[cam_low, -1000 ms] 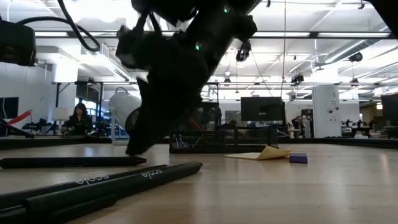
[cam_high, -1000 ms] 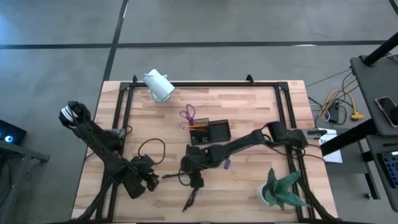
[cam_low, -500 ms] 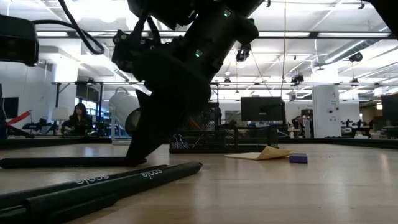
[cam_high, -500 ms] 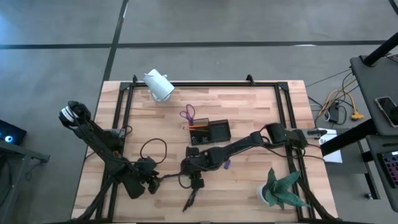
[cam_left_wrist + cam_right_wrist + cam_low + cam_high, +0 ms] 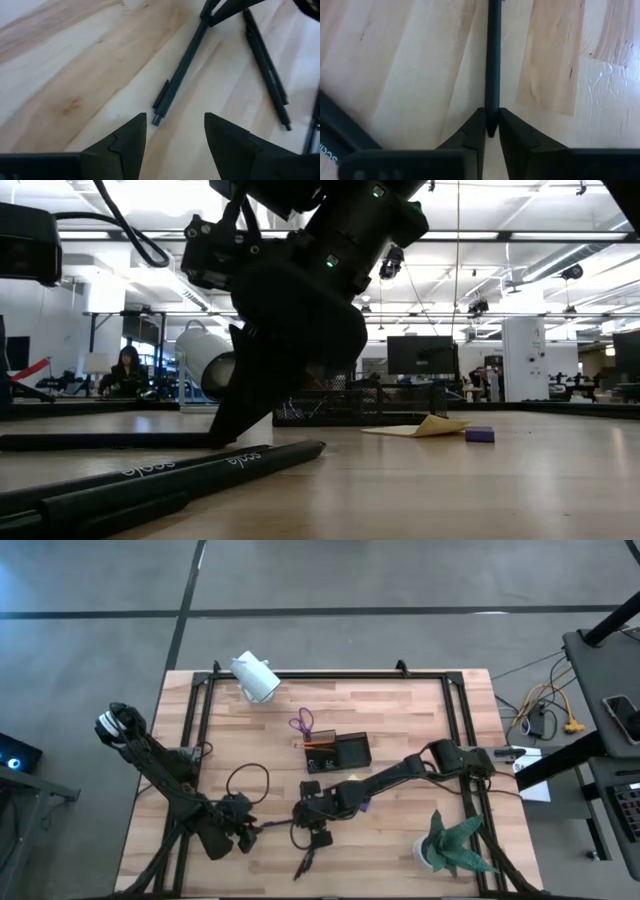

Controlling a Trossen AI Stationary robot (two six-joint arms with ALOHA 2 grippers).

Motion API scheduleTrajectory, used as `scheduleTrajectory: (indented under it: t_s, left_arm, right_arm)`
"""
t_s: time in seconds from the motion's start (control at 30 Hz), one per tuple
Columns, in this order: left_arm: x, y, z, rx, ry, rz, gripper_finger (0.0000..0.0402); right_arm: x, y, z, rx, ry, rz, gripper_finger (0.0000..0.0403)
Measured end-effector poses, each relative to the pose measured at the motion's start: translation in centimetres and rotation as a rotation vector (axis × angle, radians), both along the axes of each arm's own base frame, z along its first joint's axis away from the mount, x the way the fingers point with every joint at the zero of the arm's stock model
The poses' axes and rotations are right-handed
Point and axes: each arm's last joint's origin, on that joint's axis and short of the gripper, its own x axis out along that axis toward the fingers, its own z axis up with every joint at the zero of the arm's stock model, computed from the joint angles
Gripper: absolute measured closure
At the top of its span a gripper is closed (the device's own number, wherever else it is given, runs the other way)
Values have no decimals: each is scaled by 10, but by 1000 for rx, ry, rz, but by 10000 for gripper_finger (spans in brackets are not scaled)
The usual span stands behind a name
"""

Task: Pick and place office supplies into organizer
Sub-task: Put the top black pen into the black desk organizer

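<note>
A black pen (image 5: 278, 826) lies on the wooden table between my two grippers. My right gripper (image 5: 317, 836) is shut on the pen's right end. My left gripper (image 5: 247, 832) stands open just left of the pen's clip end (image 5: 158, 116), touching nothing. Two more black pens (image 5: 160, 476) lie near the front edge. The dark organizer (image 5: 337, 752) sits mid-table with orange pencils inside. Purple-handled scissors (image 5: 302, 723) lie just behind it. A small purple piece (image 5: 480, 434) and a yellow sticky-note pad (image 5: 420, 426) rest on the table. My right gripper pinches the pen's right end (image 5: 492, 120) between its two fingertips (image 5: 475, 131). The fingers slant down from above and from the table's right, and the pen runs on ahead of them toward the left gripper. The pen lies flat on the table (image 5: 110, 440).
A white cylindrical container (image 5: 256, 677) lies at the far left and a green plant (image 5: 452, 846) stands at the near right. Black frame rails (image 5: 205, 710) run along the table's sides and back. A loose black cable (image 5: 243, 780) loops near my left arm.
My right gripper has sunk a little toward the table's near edge and come down onto the pen's right end. My left gripper has tipped slightly in place. The pen has stayed flat on the table.
</note>
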Motion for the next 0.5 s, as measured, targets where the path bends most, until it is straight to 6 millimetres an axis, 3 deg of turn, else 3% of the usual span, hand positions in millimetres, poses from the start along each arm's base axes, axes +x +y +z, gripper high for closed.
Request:
scheduleTrajectory:
  t_s: [0.3,0.5]
  left_arm:
    - [3,-3,6,-14,-19,3,219]
    - [6,-5,21,14,-92,-11,219]
  right_arm:
    - [-3,-2,-4,36,20,-28,374]
    - [-3,-1,5,14,-13,-75,375]
